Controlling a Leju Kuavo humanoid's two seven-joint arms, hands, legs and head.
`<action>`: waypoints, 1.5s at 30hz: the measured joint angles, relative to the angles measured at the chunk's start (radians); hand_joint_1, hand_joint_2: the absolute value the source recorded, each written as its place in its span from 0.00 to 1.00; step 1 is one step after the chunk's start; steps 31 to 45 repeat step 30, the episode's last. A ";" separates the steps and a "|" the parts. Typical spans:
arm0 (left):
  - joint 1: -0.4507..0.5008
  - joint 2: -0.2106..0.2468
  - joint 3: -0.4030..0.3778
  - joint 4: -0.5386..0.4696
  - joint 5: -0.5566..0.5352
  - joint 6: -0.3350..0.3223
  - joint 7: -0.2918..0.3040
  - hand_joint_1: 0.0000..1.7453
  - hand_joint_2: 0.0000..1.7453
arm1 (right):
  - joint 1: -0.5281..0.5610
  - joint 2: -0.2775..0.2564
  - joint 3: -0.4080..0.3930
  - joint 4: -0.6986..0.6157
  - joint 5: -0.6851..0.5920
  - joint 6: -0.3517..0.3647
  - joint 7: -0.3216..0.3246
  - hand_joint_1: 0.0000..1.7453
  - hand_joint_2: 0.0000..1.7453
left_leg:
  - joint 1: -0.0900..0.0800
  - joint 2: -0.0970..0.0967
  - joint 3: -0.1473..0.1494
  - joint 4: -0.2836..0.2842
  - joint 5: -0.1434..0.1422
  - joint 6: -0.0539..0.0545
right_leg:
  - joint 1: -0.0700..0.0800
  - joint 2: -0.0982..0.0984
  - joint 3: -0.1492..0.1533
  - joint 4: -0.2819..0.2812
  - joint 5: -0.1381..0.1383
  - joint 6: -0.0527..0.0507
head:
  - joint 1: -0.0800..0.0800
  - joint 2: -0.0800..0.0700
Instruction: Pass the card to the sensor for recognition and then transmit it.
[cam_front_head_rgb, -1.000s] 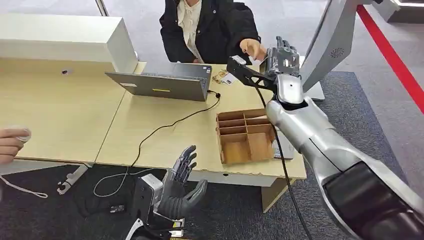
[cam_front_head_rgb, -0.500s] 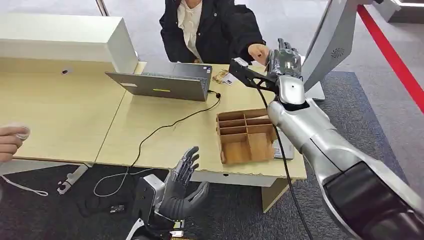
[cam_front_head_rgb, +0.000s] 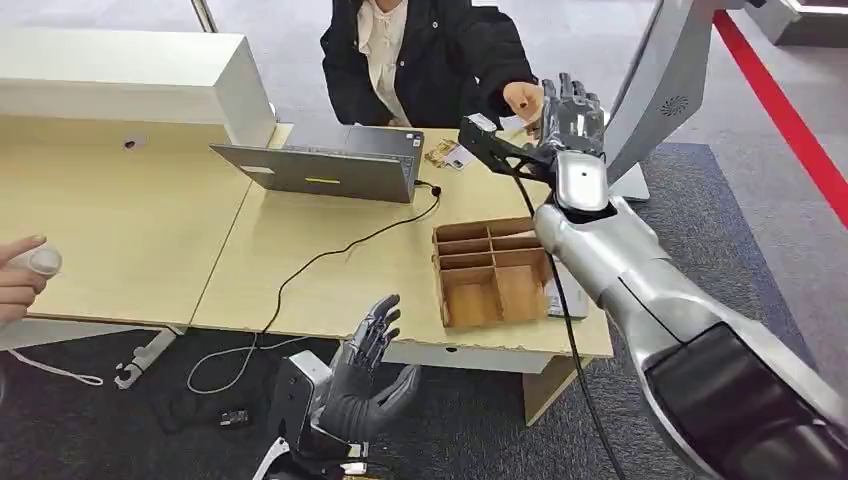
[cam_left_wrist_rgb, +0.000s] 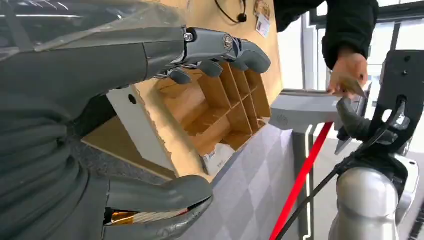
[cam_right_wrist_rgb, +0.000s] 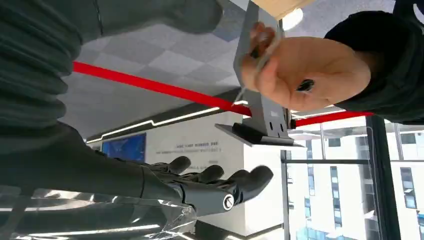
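While the card (cam_right_wrist_rgb: 260, 55) sits pinched in a person's hand (cam_front_head_rgb: 524, 98) over the desk's (cam_front_head_rgb: 330, 270) far edge, the right hand (cam_front_head_rgb: 571, 105) is raised just beside it, fingers spread, empty. Left hand (cam_front_head_rgb: 368, 375) low by the desk front, fingers apart, holding nothing.

Desk (cam_front_head_rgb: 150, 230): we see pale yellow wood with a white front edge.
Laptop (cam_front_head_rgb: 320, 168): we note a grey lid with a small yellow mark.
Divided tray (cam_front_head_rgb: 490, 272): we see brown wood.
Cable (cam_front_head_rgb: 330, 252): black.
Carpet (cam_front_head_rgb: 730, 250): we see dark grey, with a red stripe (cam_front_head_rgb: 785, 115) on the paler grey floor beside it.
Person's jacket (cam_front_head_rgb: 440, 55): black, over a cream blouse.
Right arm (cam_front_head_rgb: 640, 280): silver, with a black upper section.
Right hand (cam_front_head_rgb: 570, 108): we see dark grey fingers.
Left hand (cam_front_head_rgb: 365, 375): dark grey.
Card (cam_left_wrist_rgb: 354, 86): we see it pale, in the person's hand (cam_left_wrist_rgb: 347, 70).
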 joint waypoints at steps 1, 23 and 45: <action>0.000 0.000 0.000 0.000 0.000 0.001 0.000 0.00 1.00 | 0.000 0.001 0.000 0.000 0.000 0.000 0.000 0.00 0.00 | 0.000 0.000 0.000 0.000 0.000 0.000 | 0.000 0.000 0.000 0.000 0.000 0.000 | 0.000 0.000; 0.010 0.008 0.000 -0.011 0.020 0.166 0.001 0.00 1.00 | 0.068 0.003 -0.098 -0.081 -0.064 -0.403 -0.229 0.00 0.00 | 0.000 0.000 0.001 0.000 0.000 0.000 | 0.000 0.000 0.001 0.000 0.000 0.000 | 0.000 0.000; 0.042 0.034 0.002 -0.064 -0.007 0.266 0.051 0.00 1.00 | 0.294 0.070 -0.313 -0.298 0.045 -0.405 -0.469 0.00 0.00 | 0.002 -0.001 0.001 0.000 0.000 0.000 | 0.002 -0.001 0.002 0.000 0.000 0.000 | 0.000 0.000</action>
